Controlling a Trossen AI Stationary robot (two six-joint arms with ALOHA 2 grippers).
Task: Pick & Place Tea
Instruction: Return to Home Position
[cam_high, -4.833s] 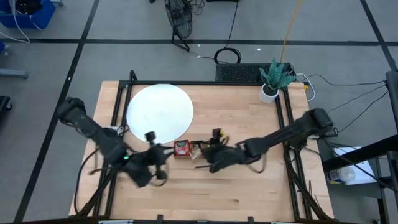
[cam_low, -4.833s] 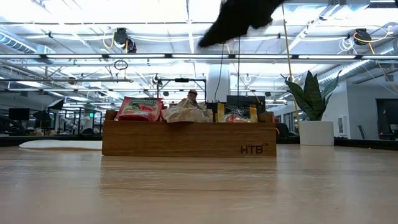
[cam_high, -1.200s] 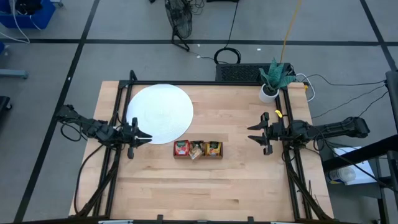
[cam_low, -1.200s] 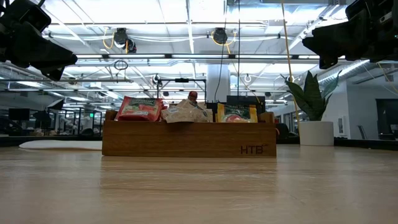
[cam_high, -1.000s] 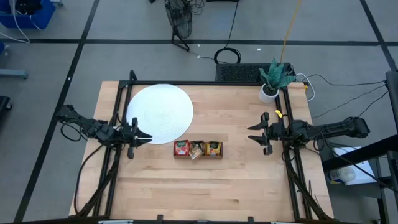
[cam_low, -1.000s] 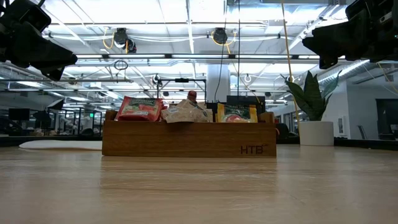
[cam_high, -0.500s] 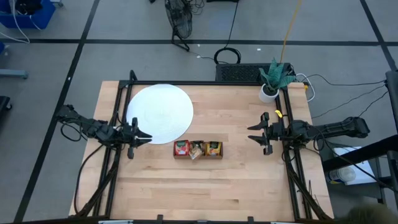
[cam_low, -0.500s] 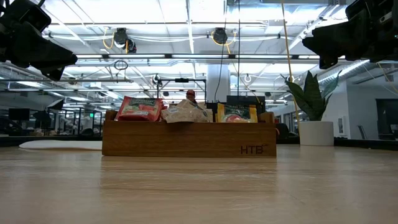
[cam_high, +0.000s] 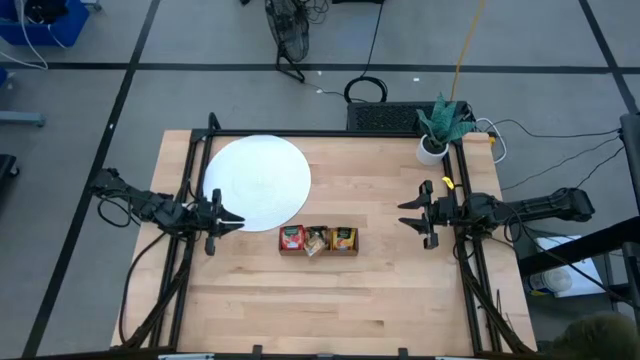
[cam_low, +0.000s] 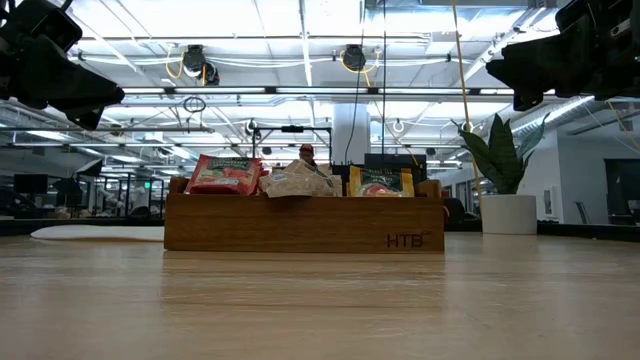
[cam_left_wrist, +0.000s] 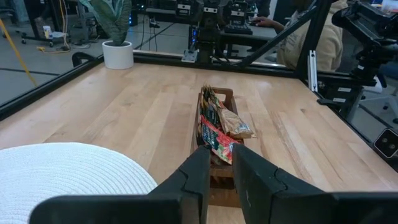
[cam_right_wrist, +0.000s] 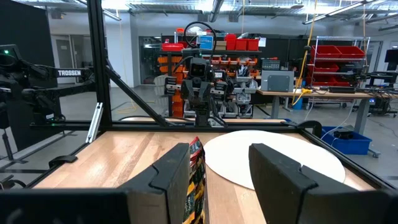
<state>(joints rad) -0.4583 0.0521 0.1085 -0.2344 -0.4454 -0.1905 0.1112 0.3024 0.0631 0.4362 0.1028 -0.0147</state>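
Observation:
The tea lies as small sachets in a long brown wooden tray (cam_high: 318, 241) at the table's middle: red (cam_high: 292, 237), pale (cam_high: 316, 242) and orange-yellow (cam_high: 343, 238). In the low view they stick up above the tray's wall (cam_low: 300, 225). A white disc (cam_high: 257, 181) lies flat at the far left. My left gripper (cam_high: 232, 222) hovers at the left edge beside the disc, pointing at the tray, with a narrow gap (cam_left_wrist: 221, 155) and nothing in it. My right gripper (cam_high: 405, 220) hovers at the right edge, facing the tray, partly open (cam_right_wrist: 217, 152) and holding nothing.
A potted plant (cam_high: 434, 146) stands at the far right corner. Black frame rails (cam_high: 462, 205) run along the table's sides and far edge. Bare wood (cam_high: 330, 300) lies between the tray and the near edge. A seated person (cam_left_wrist: 311, 37) shows beyond the table.

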